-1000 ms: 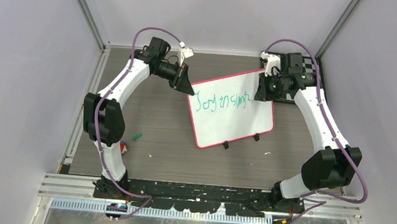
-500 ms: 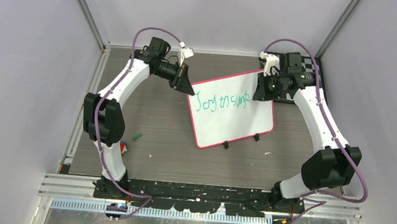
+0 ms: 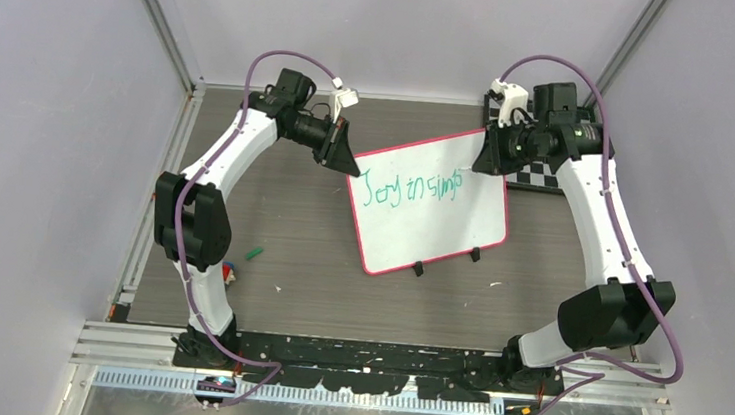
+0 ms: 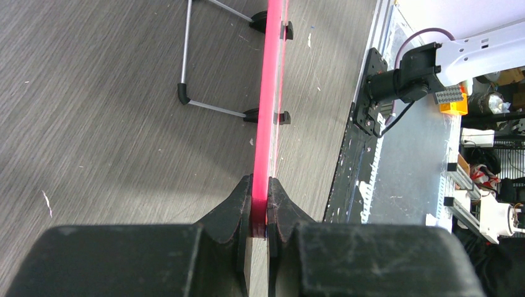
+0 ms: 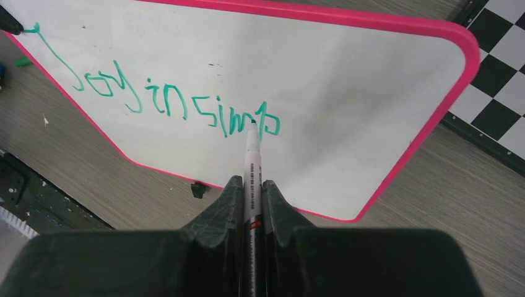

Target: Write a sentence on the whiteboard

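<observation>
The whiteboard [image 3: 432,223], white with a pink-red rim, stands tilted on the table's middle. Green lettering [image 3: 412,188] on it reads "Joy in simp" in one line; it also shows in the right wrist view [image 5: 186,105]. My left gripper [image 3: 345,161] is shut on the board's top left corner; the left wrist view shows its jaws clamped on the pink rim [image 4: 267,124]. My right gripper [image 3: 488,158] is shut on a white marker [image 5: 252,167], whose tip is held clear of the whiteboard, near the last letter.
A black-and-white checkered board [image 3: 547,173] lies behind the whiteboard at the back right. A green marker cap [image 3: 254,253] and small coloured pieces [image 3: 228,274] lie on the table at the left. Two black clips [image 3: 418,268] hold the board's lower edge.
My right gripper has moved upward with the marker. The last letter's strokes now show. The left arm has not moved.
</observation>
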### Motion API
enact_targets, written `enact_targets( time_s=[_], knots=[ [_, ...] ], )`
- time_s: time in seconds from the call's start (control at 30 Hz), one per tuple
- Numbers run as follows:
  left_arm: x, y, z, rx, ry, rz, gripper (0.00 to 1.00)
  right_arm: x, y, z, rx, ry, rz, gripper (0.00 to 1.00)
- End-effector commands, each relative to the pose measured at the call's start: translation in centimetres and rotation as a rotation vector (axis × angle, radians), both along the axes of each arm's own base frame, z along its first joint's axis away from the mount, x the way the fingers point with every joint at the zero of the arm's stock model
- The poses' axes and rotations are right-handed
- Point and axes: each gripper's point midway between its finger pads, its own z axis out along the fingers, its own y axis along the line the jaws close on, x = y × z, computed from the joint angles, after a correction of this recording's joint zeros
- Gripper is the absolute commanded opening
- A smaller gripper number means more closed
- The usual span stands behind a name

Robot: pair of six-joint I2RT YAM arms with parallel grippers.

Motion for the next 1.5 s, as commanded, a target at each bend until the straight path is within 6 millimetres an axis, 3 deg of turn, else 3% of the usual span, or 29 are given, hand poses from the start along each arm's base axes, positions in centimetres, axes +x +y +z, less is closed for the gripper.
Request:
enact_targets(
  time_s=[0.0,0.53,1.13,1.3,1.47],
  knots=[
    [0.1,0.0,0.0,0.035,-0.069,0.000,0.00,1.1,-1.0,1.9,-0.014,-0.080,-0.014,0.00],
    [0.1,0.0,-0.1,0.037,-0.069,0.000,0.00,3.9,-1.5,0.8,-0.017,-0.094,-0.100,0.00],
    [0.1,0.0,-0.5,0.041,-0.062,0.000,0.00,1.3,-2.0,-3.2,-0.065,-0.009,-0.075,0.00],
    [0.1,0.0,-0.5,0.041,-0.060,0.002,0.00,1.1,-2.5,-3.3,-0.092,-0.013,-0.076,0.00],
    [0.1,0.1,-0.4,0.041,-0.063,0.002,0.00,1.6,-3.2,-2.1,-0.119,-0.050,-0.091,0.00]
  ],
)
